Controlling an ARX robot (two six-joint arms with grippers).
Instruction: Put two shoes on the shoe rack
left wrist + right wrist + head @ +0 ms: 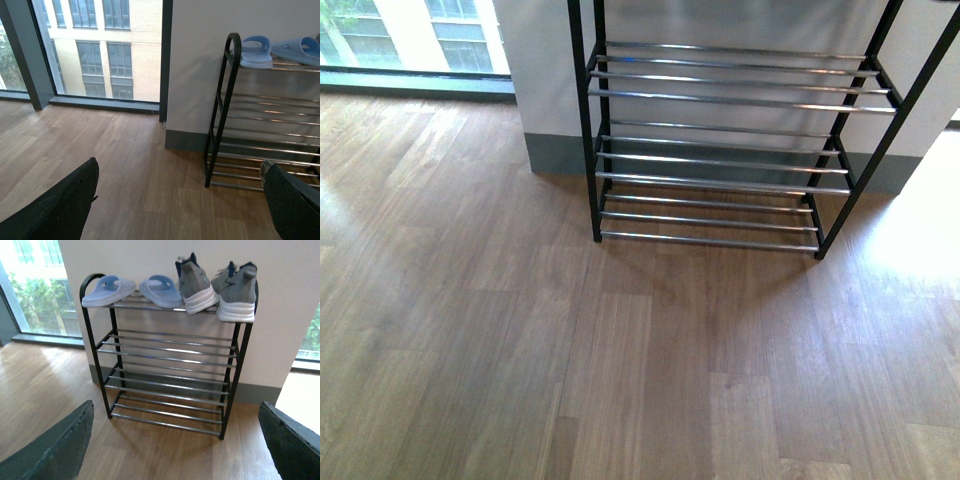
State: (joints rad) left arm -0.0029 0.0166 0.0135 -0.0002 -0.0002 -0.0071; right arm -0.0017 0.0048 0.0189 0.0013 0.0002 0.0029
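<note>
In the right wrist view, the right gripper (175, 450) is showing only its two dark fingers (55, 450) at the frame's lower corners, spread wide apart and holding nothing. Beyond them the wooden floor (45, 385) is stretching toward the shoe rack (170, 365), which is standing against a pale wall (280, 315) with a grey skirting board (260, 392). The rack's lower tiers of chrome rods are carrying nothing. On the top tier, four items are sitting in a row: two pale blue slide slippers (132, 289) at the end nearer the window (35, 290), then two grey knit sneakers (215, 287) with white soles and navy collars, heels facing the camera and overhanging the front rod slightly. The two slippers are lying just beside each other, and the inner slipper is lying just beside the nearer sneaker.

In the left wrist view, the left gripper (180, 205) is likewise standing wide open and empty, its black fingers (65, 205) framing the floor. Farther off, the rack's black arched side frame (222, 110) is rising, with the slippers visible on top.

In the front view, neither arm is appearing; only the rack's lower tiers are showing across bare floor, against the wall.
</note>
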